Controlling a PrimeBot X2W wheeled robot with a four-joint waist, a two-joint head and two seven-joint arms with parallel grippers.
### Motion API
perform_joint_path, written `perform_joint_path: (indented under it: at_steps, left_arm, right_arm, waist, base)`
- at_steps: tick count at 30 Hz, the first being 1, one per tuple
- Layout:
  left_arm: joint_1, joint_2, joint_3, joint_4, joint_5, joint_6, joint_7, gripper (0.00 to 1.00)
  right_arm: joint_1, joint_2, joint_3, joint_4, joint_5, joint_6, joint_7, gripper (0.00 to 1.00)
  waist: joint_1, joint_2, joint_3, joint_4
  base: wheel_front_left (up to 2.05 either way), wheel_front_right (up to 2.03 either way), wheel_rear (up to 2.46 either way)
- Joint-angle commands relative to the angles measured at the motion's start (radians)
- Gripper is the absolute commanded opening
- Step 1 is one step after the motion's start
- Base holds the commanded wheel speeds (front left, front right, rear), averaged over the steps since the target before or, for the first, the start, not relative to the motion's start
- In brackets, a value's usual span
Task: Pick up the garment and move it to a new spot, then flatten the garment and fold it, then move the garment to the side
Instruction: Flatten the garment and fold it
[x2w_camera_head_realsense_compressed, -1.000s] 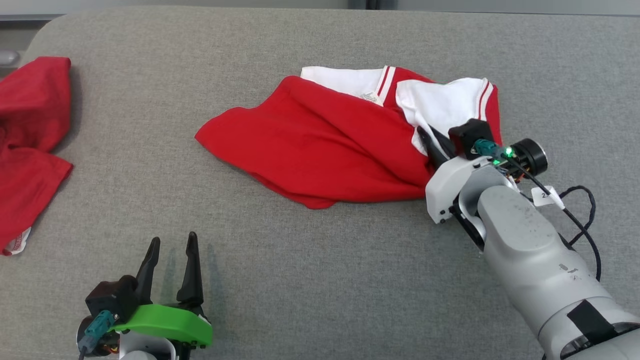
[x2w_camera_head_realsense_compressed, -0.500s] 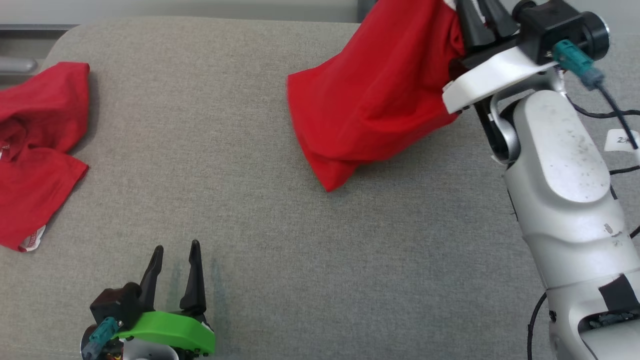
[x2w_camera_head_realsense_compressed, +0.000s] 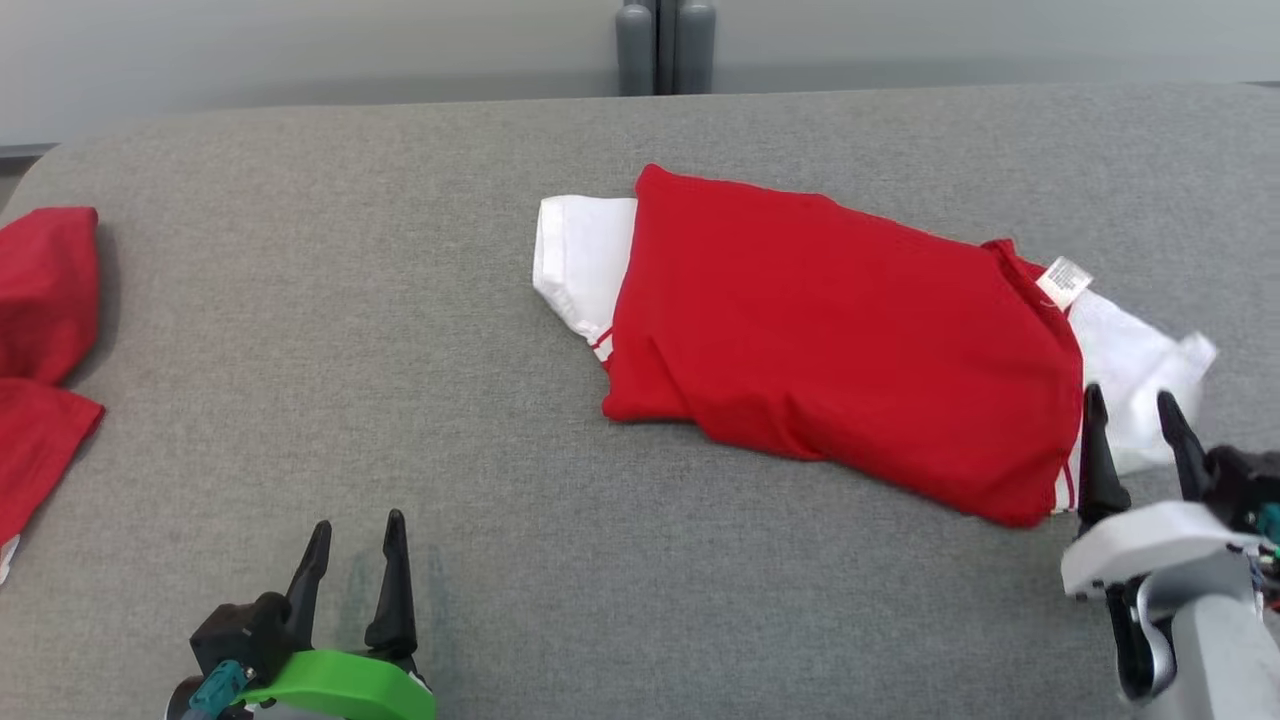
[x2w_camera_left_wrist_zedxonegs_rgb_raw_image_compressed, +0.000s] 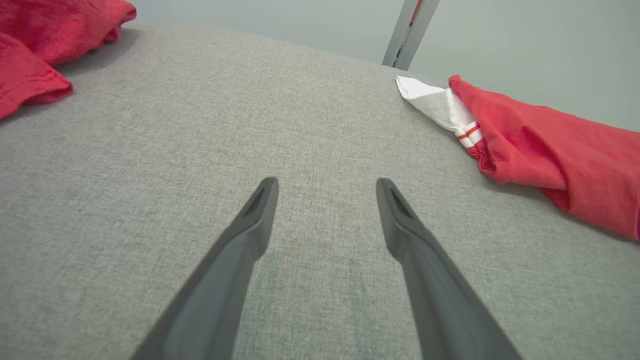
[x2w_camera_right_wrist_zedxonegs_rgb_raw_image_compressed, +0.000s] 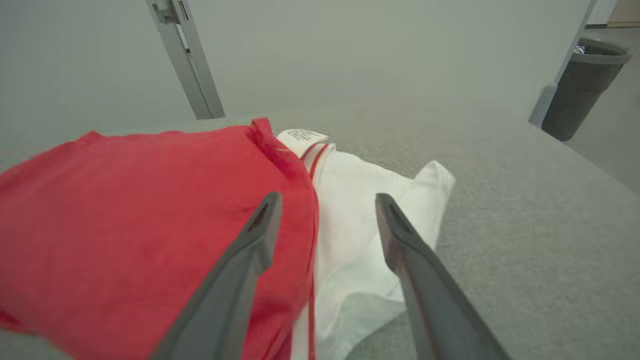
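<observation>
The red garment with white sleeves (x2w_camera_head_realsense_compressed: 840, 340) lies fairly flat across the middle and right of the grey table (x2w_camera_head_realsense_compressed: 600, 560). One white sleeve pokes out at its left end, another at its right end beside a white label. My right gripper (x2w_camera_head_realsense_compressed: 1130, 410) is open at the garment's right end, above its red edge and white sleeve (x2w_camera_right_wrist_zedxonegs_rgb_raw_image_compressed: 360, 250), holding nothing. Low at the front left, my left gripper (x2w_camera_head_realsense_compressed: 355, 535) stands open over bare table, well apart from the garment (x2w_camera_left_wrist_zedxonegs_rgb_raw_image_compressed: 545, 145).
A second red garment (x2w_camera_head_realsense_compressed: 40, 330) lies at the table's left edge, its folds (x2w_camera_left_wrist_zedxonegs_rgb_raw_image_compressed: 45, 45) at the top left of the left wrist view. A grey post (x2w_camera_head_realsense_compressed: 665, 45) stands behind the table. A dark bin (x2w_camera_right_wrist_zedxonegs_rgb_raw_image_compressed: 582, 85) stands on the floor beyond the right side.
The right gripper, which held the garment lifted, has let it go; the garment now lies flat on the table with the gripper open at its right end. The head camera shifted. The left gripper stayed put.
</observation>
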Motion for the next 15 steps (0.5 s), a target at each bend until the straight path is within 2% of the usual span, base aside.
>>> perform_joint_path:
  at_steps: [1,7,15]
  left_arm:
    - [0.008,-0.001,0.002,-0.002,0.004,-0.005,0.0,1.0]
    - [0.014,-0.001,0.002,-0.007,0.013,-0.005,0.0,1.0]
    - [0.002,-0.004,-0.013,-0.006,0.016,-0.005,0.0,1.0]
  right_arm:
    - [0.03,-0.002,-0.019,0.013,-0.011,-0.001,-0.002,1.0]
    - [0.073,-0.003,-0.044,0.017,-0.022,-0.001,-0.002,1.0]
    - [-0.014,-0.003,0.014,0.04,-0.028,-0.001,-0.002,1.0]
  waist:
    - [0.0,0.0,-0.015,-0.032]
    - [0.0,0.0,-0.019,-0.054]
    - [0.0,0.0,-0.017,-0.046]
  base:
    - [0.0,0.0,0.0]
    - [0.0,0.0,0.0]
    - [0.0,0.0,0.0]
